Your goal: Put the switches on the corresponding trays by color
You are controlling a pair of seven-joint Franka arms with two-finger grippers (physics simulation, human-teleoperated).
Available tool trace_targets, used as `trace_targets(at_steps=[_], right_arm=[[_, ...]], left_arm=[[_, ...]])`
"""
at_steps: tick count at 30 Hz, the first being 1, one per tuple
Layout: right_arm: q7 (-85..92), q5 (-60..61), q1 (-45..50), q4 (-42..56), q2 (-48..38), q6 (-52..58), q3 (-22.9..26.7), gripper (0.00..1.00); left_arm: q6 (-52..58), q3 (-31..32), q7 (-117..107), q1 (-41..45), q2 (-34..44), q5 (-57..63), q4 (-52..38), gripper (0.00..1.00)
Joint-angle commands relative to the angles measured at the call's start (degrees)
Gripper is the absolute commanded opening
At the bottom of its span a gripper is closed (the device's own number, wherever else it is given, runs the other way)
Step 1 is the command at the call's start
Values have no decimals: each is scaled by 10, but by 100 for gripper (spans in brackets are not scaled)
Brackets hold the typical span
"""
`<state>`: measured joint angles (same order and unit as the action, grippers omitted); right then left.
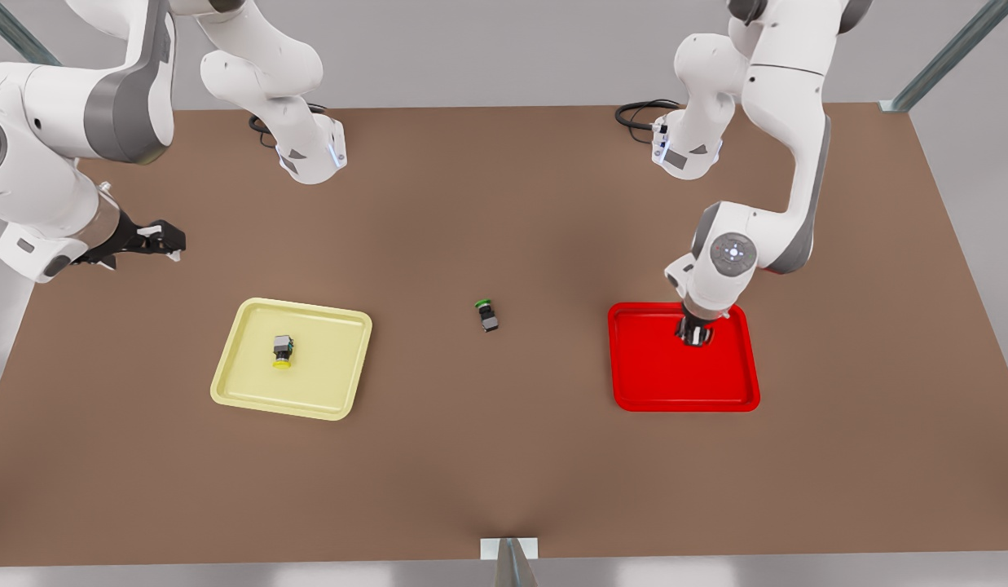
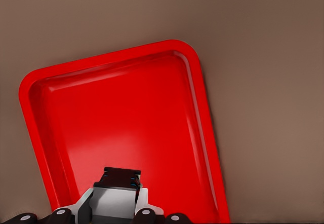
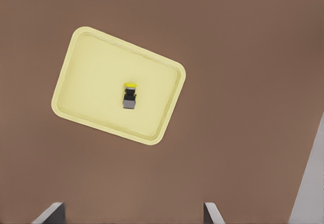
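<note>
Your left gripper (image 1: 694, 335) was low in the bright red plastic tray (image 1: 658, 383), clamping a dark boxy switch (image 2: 120, 176); releasing looked next. Right gripper (image 1: 163, 240) waited with fingers spread, empty, the yellow-capped switch (image 1: 282, 350) already in the pale yellow tray (image 1: 324, 391).

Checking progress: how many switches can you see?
3. Yellow switch in the yellow tray; green switch on the table between trays; third switch, cap hidden, held by the left end effector over the red tray. Right end effector waits aside.

Three switches: yellow-capped switch (image 1: 283, 350), green-capped switch (image 1: 488, 315), clamped switch (image 2: 120, 179); two trays: yellow tray (image 1: 243, 383), red tray (image 1: 650, 383).
</note>
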<state>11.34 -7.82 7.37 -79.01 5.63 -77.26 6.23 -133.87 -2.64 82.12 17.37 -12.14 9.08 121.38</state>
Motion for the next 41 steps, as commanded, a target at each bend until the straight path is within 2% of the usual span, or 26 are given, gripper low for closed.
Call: trace_targets(at_steps=[1,9,10,13,16,18,20,25,27,28,30,32,34,41], right_arm=[[0,-1,-1,0,0,0,0,100],[0,-2,-1,0,0,0,0,100],[0,-2,0,0,0,0,0,100],[0,-2,-1,0,0,0,0,100],[0,-2,-1,0,0,0,0,100],[0,-2,-1,0,0,0,0,100],[0,-2,-1,0,0,0,0,100],[0,-5,-1,0,0,0,0,100],[0,-5,-1,0,0,0,0,100],[0,-5,-1,0,0,0,0,100],[0,-5,-1,0,0,0,0,100],[0,-5,0,0,0,0,0,100],[0,-5,-1,0,0,0,0,100],[0,-5,-1,0,0,0,0,100]], left_arm=[[-7,0,0,-2,-3,10,0,56],[-77,0,0,-23,-42,33,23,57],[-77,0,-1,-24,-41,33,25,100],[-70,0,-2,-25,-31,33,23,100],[-42,7,-32,-24,17,23,17,100],[45,15,-152,-23,68,9,-13,100],[142,23,-314,-19,77,-31,-86,100],[417,31,-693,-25,77,-28,-270,100],[455,31,-706,-94,67,-27,-331,100],[513,29,-743,-114,62,-29,-366,100],[516,28,-850,-131,75,-28,-366,100],[513,-6,-840,-152,81,-68,-367,100],[510,-6,-826,-172,92,-73,-360,100],[512,-4,-833,-165,93,-71,-347,100]])
